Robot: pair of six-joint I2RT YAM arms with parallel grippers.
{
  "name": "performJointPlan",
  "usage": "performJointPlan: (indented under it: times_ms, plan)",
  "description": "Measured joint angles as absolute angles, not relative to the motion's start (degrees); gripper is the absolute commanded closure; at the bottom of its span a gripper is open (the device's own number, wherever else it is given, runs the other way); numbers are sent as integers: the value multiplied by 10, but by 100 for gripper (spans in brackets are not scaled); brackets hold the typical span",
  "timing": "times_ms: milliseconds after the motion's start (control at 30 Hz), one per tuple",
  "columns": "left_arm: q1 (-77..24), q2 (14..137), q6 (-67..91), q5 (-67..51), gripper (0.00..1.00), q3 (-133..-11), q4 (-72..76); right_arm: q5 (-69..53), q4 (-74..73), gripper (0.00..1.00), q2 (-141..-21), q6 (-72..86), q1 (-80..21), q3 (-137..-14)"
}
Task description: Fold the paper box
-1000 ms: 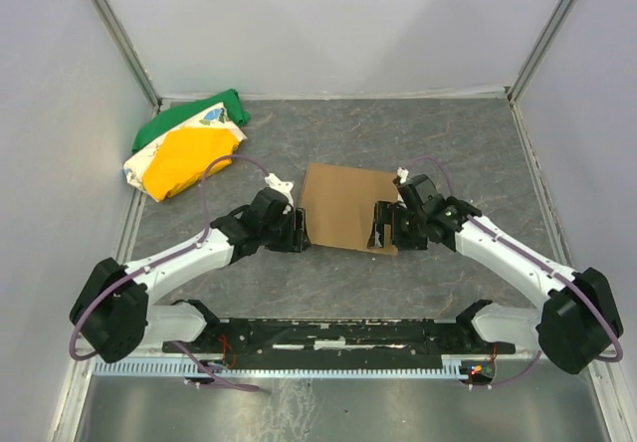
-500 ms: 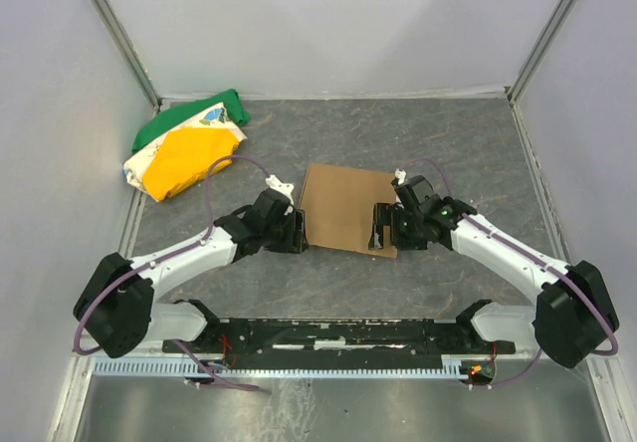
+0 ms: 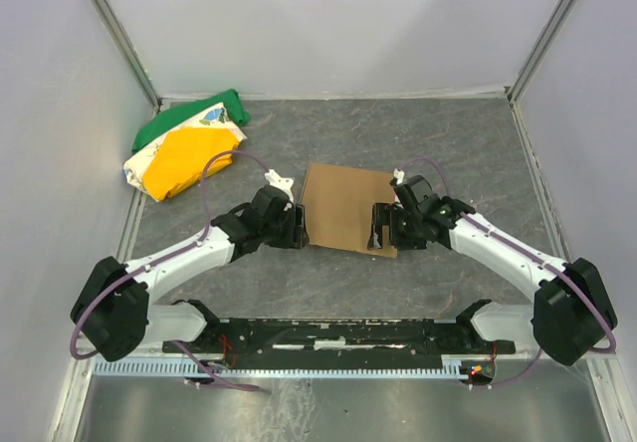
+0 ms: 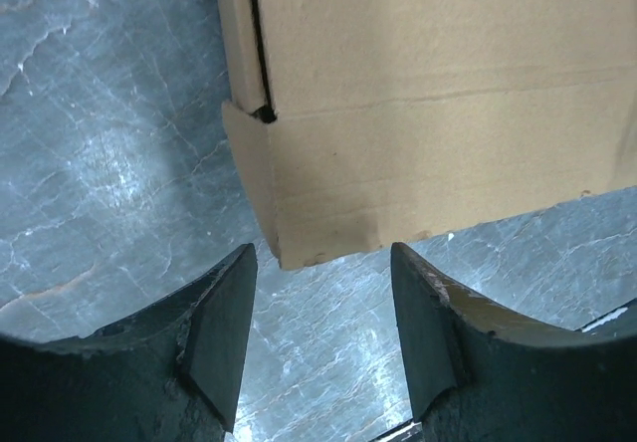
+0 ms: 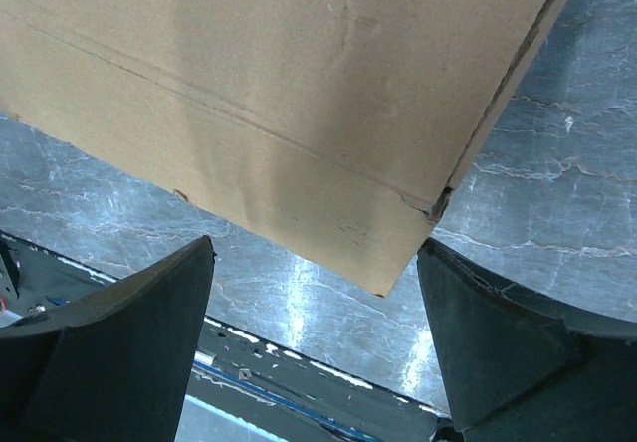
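**Position.** The paper box [image 3: 346, 206] lies flat at the centre of the table [image 3: 468, 143], with no wall raised yet. My left gripper [image 3: 298, 231] is at its 8 o'clock corner, fingers moderately apart and empty. My right gripper [image 3: 382, 229] is at its 4 o'clock corner, fingers spread wide and empty. In both wrist views the cardboard corner sits just ahead of the gap, not between the pads.

**Risks, in my judgement.**
- The sheet rests loose on smooth stone. If one side pushes harder than the other, the box may slide or swing toward 12 o'clock rather than lift.
- A fingertip that rides over the edge flattens the flap instead of raising it.
- The slit [image 4: 255, 34] beside my left corner could tear under a crooked pinch.

The cloth bundle [image 3: 186, 148] at 10 o'clock is well apart and poses no hazard.
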State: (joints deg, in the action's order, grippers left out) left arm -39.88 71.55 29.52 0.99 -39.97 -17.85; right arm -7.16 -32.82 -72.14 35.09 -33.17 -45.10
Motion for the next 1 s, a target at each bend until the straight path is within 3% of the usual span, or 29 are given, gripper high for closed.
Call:
performJointPlan:
  times_ms: [533,1000]
  plan:
    - [-399,748,290,-7,37,-414,-155,-81,-321,9,-725,351,-332,-451]
    - [-398,708,291,-21,38,-446,-185,-81,-342,9,-709,351,-332,-453]
